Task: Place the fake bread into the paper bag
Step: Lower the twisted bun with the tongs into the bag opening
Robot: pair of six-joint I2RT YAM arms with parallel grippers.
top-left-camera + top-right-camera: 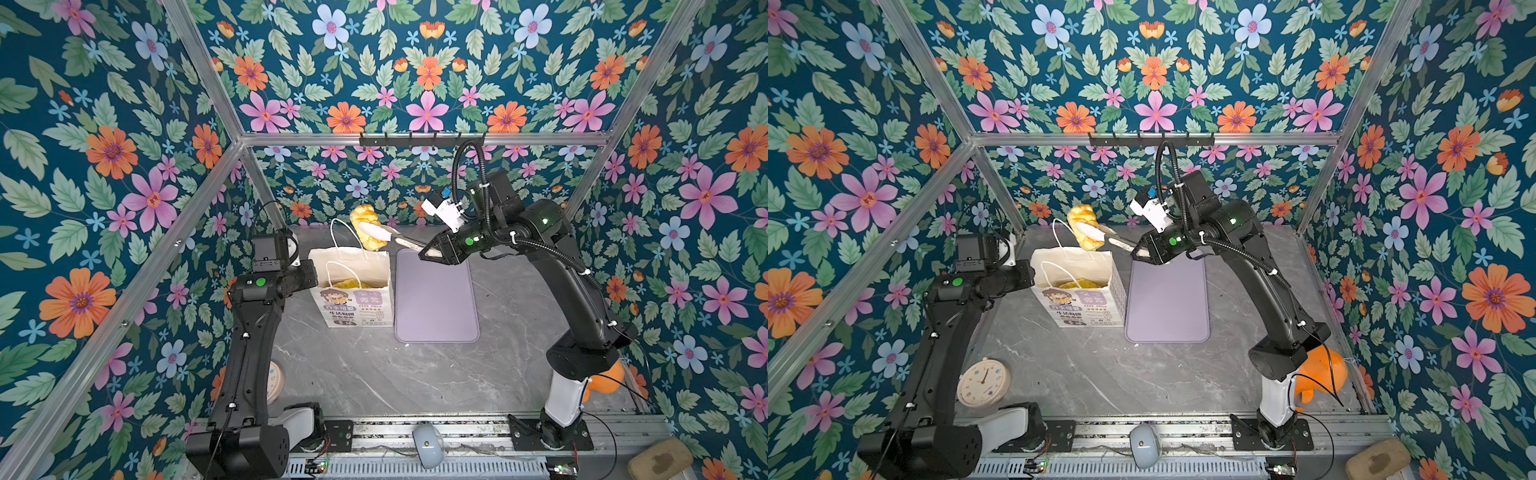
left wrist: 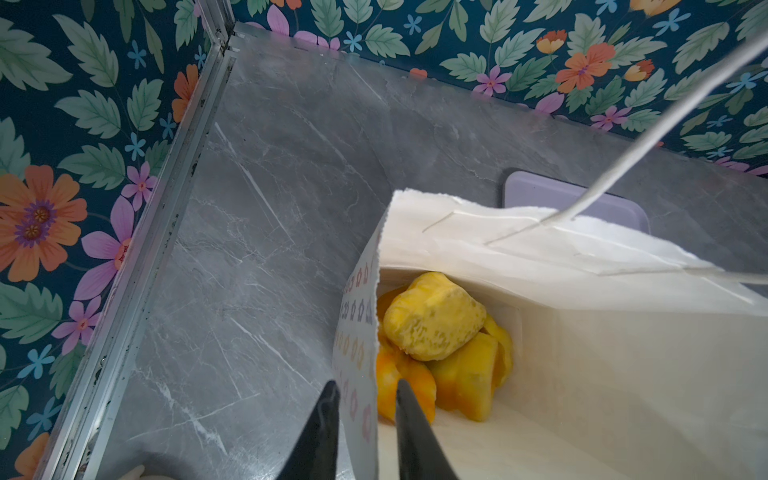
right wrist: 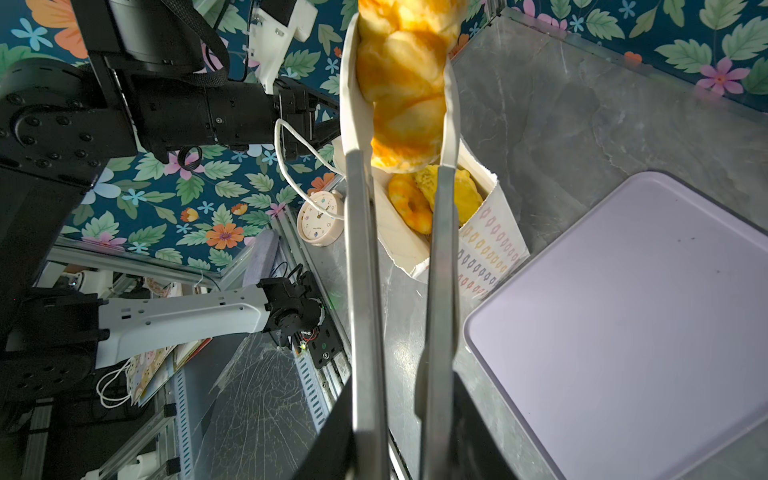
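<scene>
Hanging just above the far rim of the white paper carrier bag (image 1: pixel 353 305) with the cartoon girl on its front is a braided golden toy pastry (image 1: pixel 368 227). It is pinched between the white tips of long metal tongs (image 1: pixel 409 243). The right hand (image 1: pixel 430 252) is clamped tight on the tongs' handles, reaching in from the right over the flat lilac tray (image 1: pixel 436 299). The pastry's long axis is tilted, its lower end pointing down toward the bag mouth near the far right corner. To my eye it wants to come a little further over the opening before letting go. The left hand (image 2: pixel 366 390) is nearly closed, pinching the bag's left wall with one finger inside and one outside, which steadies it. Several glossy yellow-orange breads (image 2: pixel 434 328) already lie at the bottom. Everything stands on a grey marble-patterned tabletop (image 1: pixel 374 374), boxed in by dark floral walls (image 1: pixel 104 166).
</scene>
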